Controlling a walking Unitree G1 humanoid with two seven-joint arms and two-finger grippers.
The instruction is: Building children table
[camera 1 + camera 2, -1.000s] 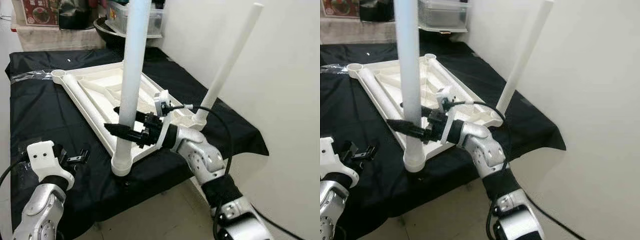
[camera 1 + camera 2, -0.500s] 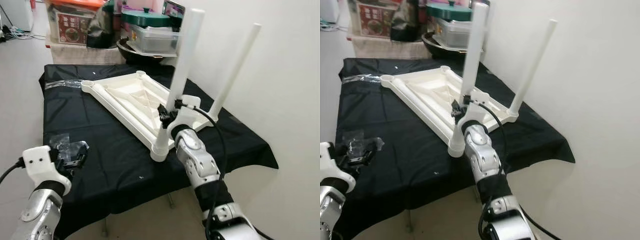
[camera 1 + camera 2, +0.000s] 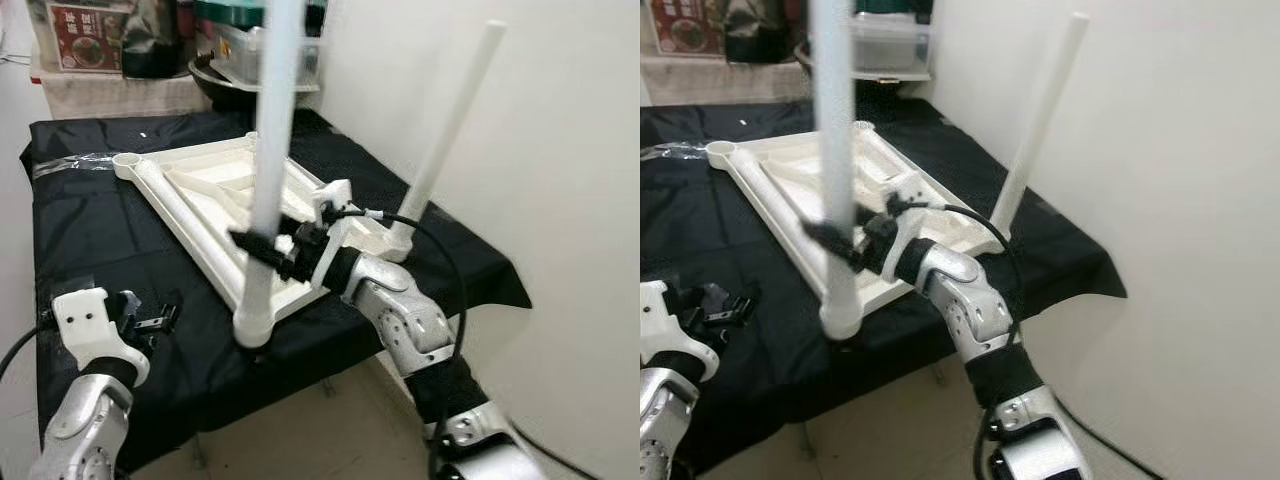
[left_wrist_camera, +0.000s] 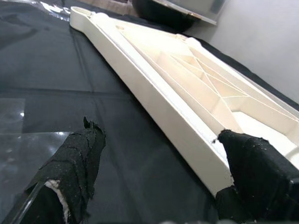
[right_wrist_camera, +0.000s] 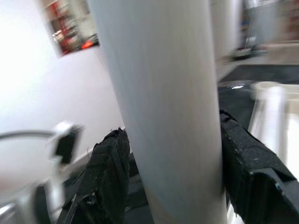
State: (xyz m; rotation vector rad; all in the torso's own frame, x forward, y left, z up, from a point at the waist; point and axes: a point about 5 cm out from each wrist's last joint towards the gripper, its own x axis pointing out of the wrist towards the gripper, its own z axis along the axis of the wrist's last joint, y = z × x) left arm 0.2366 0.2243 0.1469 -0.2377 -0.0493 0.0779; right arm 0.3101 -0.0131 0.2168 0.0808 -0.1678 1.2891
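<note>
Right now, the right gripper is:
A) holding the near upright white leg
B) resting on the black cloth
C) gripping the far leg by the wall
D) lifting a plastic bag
A: the right gripper has its black fingers on either side of the near white leg.

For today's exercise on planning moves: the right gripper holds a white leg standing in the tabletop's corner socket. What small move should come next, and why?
Probably press the leg straight down. The right gripper is shut on it low, its foot sits in the near corner socket of the upturned tabletop, and it looks upright.
</note>
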